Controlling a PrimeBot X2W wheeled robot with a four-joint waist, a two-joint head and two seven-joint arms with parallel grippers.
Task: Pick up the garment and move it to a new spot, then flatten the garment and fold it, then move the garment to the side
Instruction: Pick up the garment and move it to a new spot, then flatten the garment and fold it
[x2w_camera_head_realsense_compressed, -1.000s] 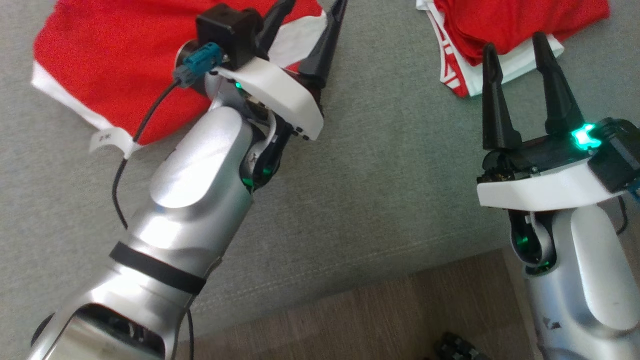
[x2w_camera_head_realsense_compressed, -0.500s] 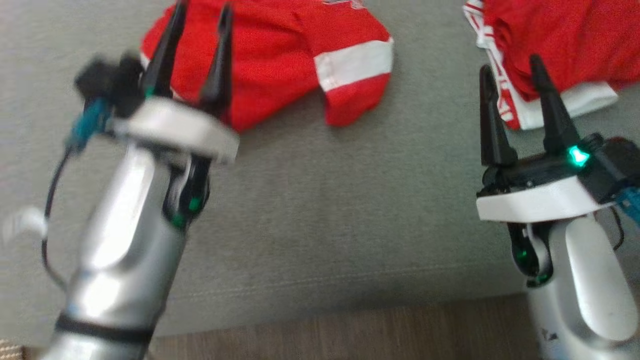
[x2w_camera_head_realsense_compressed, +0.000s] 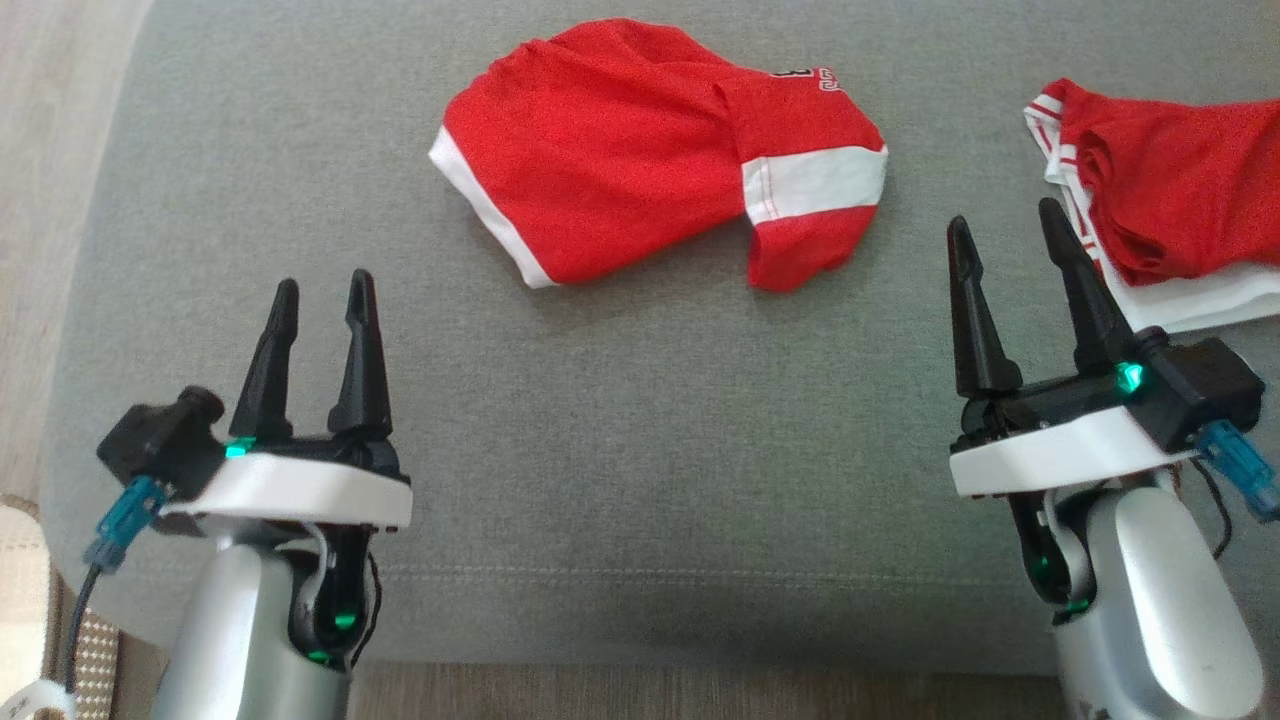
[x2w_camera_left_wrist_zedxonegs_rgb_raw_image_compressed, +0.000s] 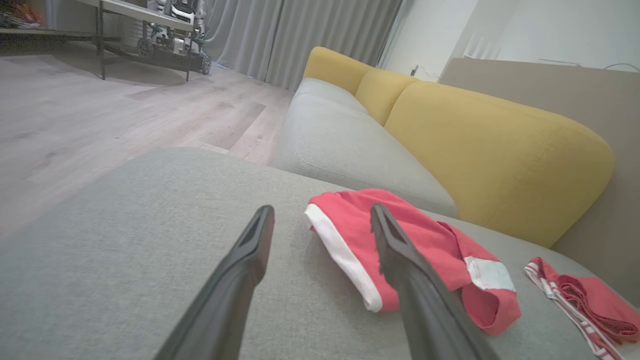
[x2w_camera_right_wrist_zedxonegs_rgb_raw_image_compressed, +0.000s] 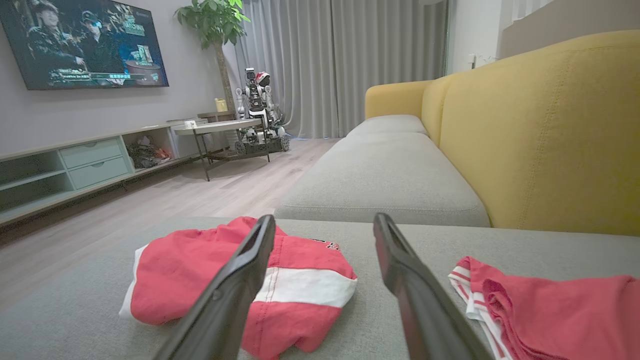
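My left gripper (x2w_camera_head_realsense_compressed: 323, 283) hangs over the grey fabric sofa cushion (x2w_camera_head_realsense_compressed: 640, 450), jaws spread, empty. The folded red garment with white trim (x2w_camera_head_realsense_compressed: 610, 150) lies ahead, mid-cushion, apart from both grippers. My right gripper (x2w_camera_head_realsense_compressed: 1003, 214), jaws spread, sits near a crumpled red-and-white cloth (x2w_camera_head_realsense_compressed: 1175, 190).

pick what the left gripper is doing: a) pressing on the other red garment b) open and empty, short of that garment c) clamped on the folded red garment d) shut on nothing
b: the left gripper has its fingers spread over the bare grey cushion, holding nothing, clear of the folded red garment.
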